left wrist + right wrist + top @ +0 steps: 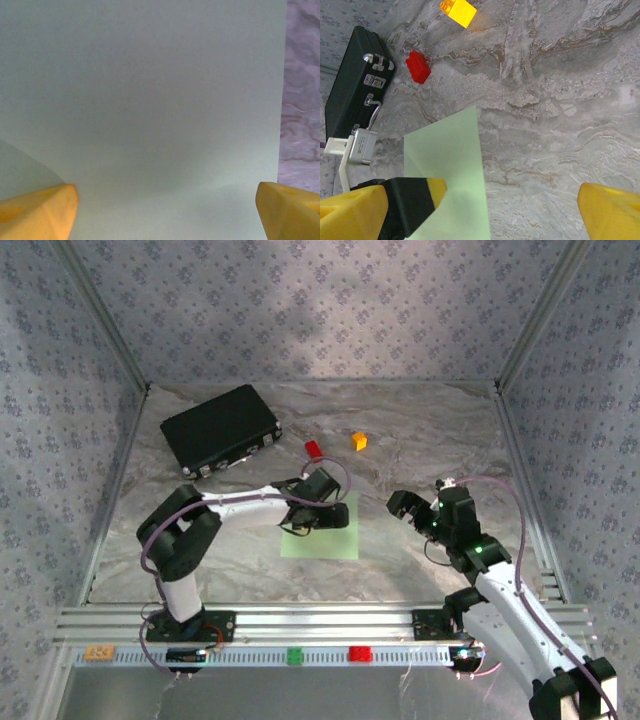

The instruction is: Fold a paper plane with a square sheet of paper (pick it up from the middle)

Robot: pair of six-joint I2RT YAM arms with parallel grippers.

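The left arm bends at the elbow and reaches to the right, its left gripper [322, 512] pointing down over the far part of the square sheet of paper [325, 542] with jaws wide apart, while the right arm leans in from the near right and holds the right gripper [402, 504] above the table [430, 440] just right of the sheet, jaws also wide apart. In the top view the left gripper hides the far left part of the sheet, and I cannot tell if its fingertips [40, 210] touch the paper. The sheet lies flat near the middle of the table, pale green and plain, with straight edges.
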